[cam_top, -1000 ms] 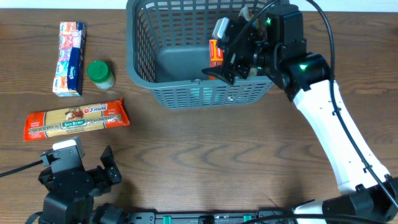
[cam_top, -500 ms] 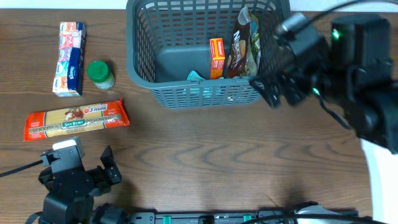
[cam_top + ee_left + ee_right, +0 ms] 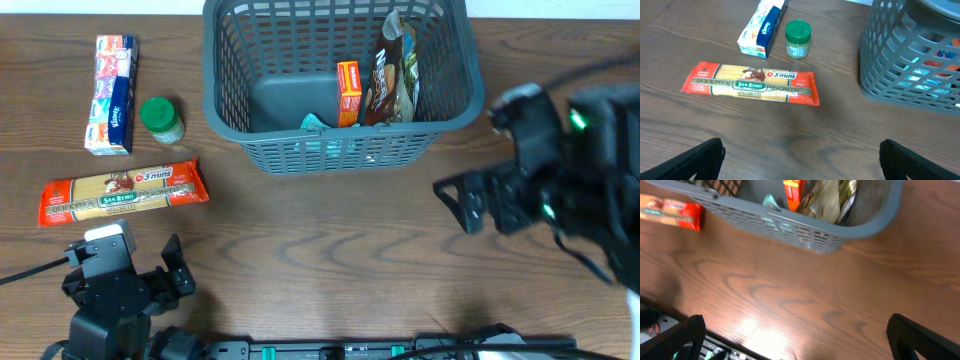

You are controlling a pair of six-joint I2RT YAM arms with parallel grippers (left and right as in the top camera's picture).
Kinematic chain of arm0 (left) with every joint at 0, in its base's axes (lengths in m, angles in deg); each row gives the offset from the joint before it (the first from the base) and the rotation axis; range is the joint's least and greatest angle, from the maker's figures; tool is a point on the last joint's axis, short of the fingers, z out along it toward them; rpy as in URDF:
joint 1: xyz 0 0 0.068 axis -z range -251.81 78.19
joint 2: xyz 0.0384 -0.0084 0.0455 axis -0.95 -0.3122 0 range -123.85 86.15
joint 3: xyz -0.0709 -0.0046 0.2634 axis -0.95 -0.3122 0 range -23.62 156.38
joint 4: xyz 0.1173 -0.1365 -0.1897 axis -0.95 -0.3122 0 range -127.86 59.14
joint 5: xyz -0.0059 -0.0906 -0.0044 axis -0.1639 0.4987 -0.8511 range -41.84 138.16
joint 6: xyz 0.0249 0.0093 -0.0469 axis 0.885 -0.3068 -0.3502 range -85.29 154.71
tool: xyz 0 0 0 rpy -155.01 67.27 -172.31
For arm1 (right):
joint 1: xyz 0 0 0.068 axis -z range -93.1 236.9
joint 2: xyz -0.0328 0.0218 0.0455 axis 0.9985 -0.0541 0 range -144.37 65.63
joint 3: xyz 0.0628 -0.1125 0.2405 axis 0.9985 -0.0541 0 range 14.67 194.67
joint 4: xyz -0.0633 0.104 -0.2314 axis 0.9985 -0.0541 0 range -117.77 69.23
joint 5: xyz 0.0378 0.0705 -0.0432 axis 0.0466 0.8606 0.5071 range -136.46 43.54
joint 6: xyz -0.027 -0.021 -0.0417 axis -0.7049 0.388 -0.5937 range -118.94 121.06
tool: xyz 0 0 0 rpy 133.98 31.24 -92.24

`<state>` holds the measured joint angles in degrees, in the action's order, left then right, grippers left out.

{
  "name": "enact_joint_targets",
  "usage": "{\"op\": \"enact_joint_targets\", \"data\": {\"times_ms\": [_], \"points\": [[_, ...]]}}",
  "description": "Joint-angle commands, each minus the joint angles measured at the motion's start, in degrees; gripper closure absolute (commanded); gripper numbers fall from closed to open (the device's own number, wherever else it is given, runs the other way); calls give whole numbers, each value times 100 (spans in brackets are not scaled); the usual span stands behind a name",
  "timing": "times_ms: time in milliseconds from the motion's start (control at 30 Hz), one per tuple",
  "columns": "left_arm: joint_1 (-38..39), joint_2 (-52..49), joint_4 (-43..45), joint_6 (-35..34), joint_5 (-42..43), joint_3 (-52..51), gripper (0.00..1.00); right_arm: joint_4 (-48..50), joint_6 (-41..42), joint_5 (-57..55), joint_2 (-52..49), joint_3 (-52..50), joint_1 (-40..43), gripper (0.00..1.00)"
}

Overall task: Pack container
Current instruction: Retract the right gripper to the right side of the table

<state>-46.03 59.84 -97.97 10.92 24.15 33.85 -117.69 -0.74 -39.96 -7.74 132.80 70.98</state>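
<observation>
The grey-blue basket (image 3: 230, 90) stands at the back centre. It holds an orange box (image 3: 348, 88), a dark snack bag (image 3: 392, 75) and a teal item (image 3: 313, 122). It also shows in the left wrist view (image 3: 900, 65) and the right wrist view (image 3: 860, 227). On the table to its left lie a spaghetti pack (image 3: 122, 193), a green-lidded jar (image 3: 161, 119) and a tissue pack (image 3: 110, 94). My right gripper (image 3: 468, 205) is open and empty, in front of the basket's right end. My left gripper (image 3: 150, 280) is open and empty, near the front left edge.
A black rail with cables (image 3: 330, 350) runs along the table's front edge. In the left wrist view the spaghetti pack (image 3: 751, 83), the jar (image 3: 798, 38) and the tissue pack (image 3: 764, 25) lie ahead of the open fingers.
My right gripper has drawn back out of the basket, toward the front right, leaving the snack bag inside. The left arm has not moved.
</observation>
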Motion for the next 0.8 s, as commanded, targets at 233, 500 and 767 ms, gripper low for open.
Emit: {"op": "enact_joint_targets", "data": {"times_ms": [233,500,767], "points": [[2,22,-15,-11,-70,83,1,-33,164,-195,787,103,9,1],[2,22,46,-13,-72,83,1,-33,155,-199,822,103,9,1],[2,20,295,31,-201,83,1,-33,157,-199,822,103,9,1]]}}
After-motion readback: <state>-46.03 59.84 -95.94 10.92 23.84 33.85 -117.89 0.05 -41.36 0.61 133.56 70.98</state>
